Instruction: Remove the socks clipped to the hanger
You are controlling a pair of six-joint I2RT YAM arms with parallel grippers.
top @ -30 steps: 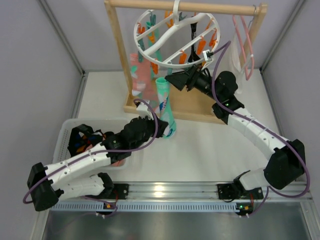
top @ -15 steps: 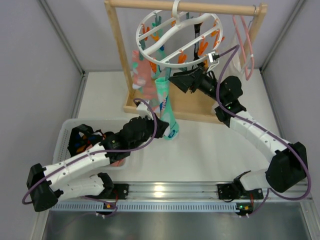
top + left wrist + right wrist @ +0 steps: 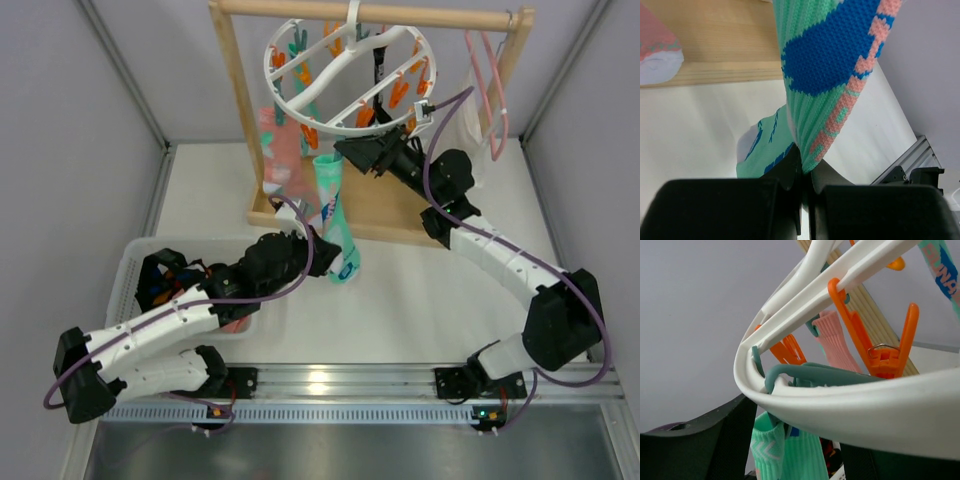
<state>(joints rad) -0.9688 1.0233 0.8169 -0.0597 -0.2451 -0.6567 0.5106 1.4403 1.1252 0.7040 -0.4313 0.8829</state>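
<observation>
A mint-green sock [image 3: 830, 65], knitted with royal-blue shapes and a salmon checked stripe, fills the upper centre of the left wrist view. In the right wrist view, a white hanger [image 3: 840, 410] carries orange clips [image 3: 890, 360] and a dull teal clip [image 3: 810, 375], with a ribbed pink sock [image 3: 832, 340] at centre.

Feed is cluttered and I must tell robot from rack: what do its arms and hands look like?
The left arm and right arm have white link shells and black joints, each trailed by a loose purple cable. The left hand and right hand are matte black and blocky.
</observation>
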